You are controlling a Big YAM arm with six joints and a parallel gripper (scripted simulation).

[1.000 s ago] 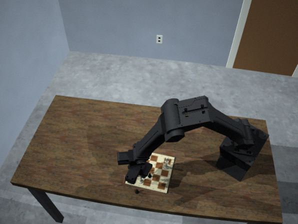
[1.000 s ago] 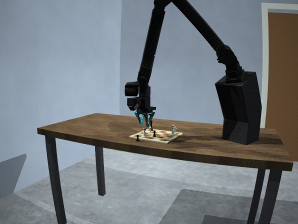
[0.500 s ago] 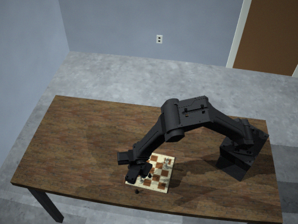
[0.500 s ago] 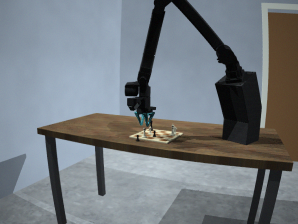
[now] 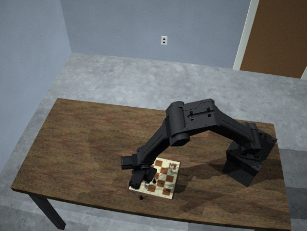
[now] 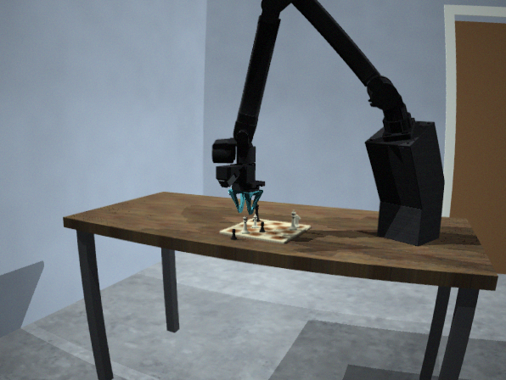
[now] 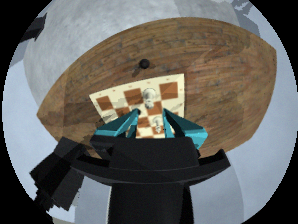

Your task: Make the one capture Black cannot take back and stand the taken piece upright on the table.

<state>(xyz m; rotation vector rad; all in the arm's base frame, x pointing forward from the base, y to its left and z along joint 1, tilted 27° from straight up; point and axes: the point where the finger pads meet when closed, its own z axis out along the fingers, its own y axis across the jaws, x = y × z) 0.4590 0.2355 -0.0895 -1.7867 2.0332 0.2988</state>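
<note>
A small chessboard (image 5: pixel 172 184) (image 6: pixel 298 231) (image 7: pixel 174 88) lies on the wooden table. My gripper (image 6: pixel 246 203) (image 7: pixel 150 111) hangs a little above the board's left part, its teal fingers partly apart with nothing between them. Below it stand two white pieces (image 6: pixel 244 225) (image 6: pixel 255 220) and a black pawn (image 5: pixel 154 181) (image 6: pixel 261 227). Another dark piece (image 6: pixel 257 209) stands behind the fingers. A taller white piece (image 5: pixel 171 167) (image 6: pixel 294 220) stands at the board's far right. A black pawn (image 5: pixel 141 197) (image 6: pixel 233 234) (image 7: pixel 143 64) stands upright on the table just off the board's near edge.
The arm's black base (image 5: pixel 247 160) (image 6: pixel 405 187) stands on the table to the right of the board. The table's front edge (image 5: pixel 103 206) runs close to the board and the off-board pawn.
</note>
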